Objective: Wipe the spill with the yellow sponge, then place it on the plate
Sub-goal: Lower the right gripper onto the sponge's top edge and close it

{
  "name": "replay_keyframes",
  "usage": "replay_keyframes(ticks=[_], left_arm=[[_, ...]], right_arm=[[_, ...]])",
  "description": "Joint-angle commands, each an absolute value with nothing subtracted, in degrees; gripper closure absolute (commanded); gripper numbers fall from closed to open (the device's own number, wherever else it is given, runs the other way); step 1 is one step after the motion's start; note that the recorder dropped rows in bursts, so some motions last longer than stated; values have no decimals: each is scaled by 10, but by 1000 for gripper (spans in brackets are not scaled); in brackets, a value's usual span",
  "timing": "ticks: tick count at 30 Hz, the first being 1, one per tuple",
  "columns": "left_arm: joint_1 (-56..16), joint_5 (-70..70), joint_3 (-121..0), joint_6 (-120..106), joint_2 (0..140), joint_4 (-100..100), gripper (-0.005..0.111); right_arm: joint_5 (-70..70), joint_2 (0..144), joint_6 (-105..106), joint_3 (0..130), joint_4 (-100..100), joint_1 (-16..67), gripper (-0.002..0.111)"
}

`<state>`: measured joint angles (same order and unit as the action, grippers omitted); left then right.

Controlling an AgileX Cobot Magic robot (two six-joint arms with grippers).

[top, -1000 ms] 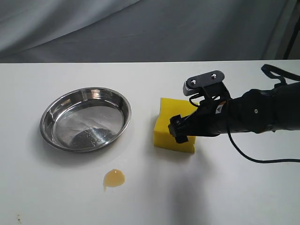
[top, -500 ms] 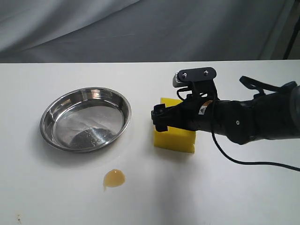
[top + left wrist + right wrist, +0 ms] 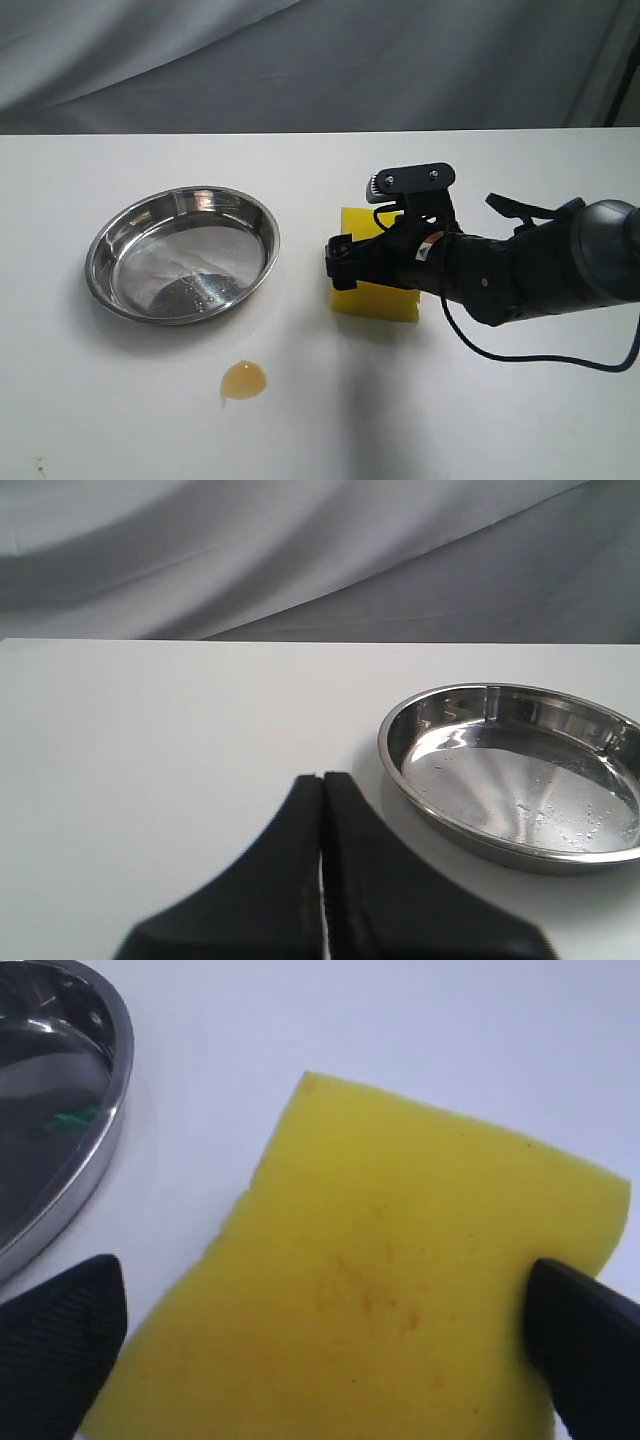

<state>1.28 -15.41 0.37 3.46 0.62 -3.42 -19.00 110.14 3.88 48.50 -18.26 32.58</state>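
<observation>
Sponge (image 3: 375,302) lies right of centre on the table (image 3: 500,420), near the plate (image 3: 92,262) at left; the spill (image 3: 244,380) sits lower, well apart. Over the sponge, the right gripper (image 3: 342,262) straddles it, jaws apart. By the plate, the left gripper (image 3: 322,880) has its jaws pressed together.

The table (image 3: 520,420) is overlooked obliquely in the exterior view; the plate (image 3: 182,252) is shared by both closer wrist views.

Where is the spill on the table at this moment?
In the exterior view, the spill lies on the table left of centre, just below the plate without touching it, and to the lower left of the yellow sponge.
</observation>
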Motion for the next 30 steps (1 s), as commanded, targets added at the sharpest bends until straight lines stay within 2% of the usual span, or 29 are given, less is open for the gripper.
replay_keyframes(ticks=[1, 9, 11, 12, 20, 24, 30], left_arm=[[14, -150, 0, 40, 5, -36, 107], [14, -150, 0, 40, 5, -36, 107], [14, -150, 0, 40, 5, -36, 107], [14, -150, 0, 40, 5, -36, 107], [14, -150, 0, 40, 5, -36, 107], [14, -150, 0, 40, 5, -36, 107], [14, -150, 0, 40, 5, -36, 107]], right_arm=[[-168, 1104, 123, 487, -186, 326, 4], [-138, 1104, 196, 487, -186, 326, 7], [-127, 1110, 214, 487, -186, 326, 20], [-125, 1121, 217, 487, -186, 326, 33], [-121, 1148, 215, 487, -186, 326, 84], [-121, 1148, 210, 487, -185, 326, 107], [-108, 1124, 214, 487, -184, 326, 108]])
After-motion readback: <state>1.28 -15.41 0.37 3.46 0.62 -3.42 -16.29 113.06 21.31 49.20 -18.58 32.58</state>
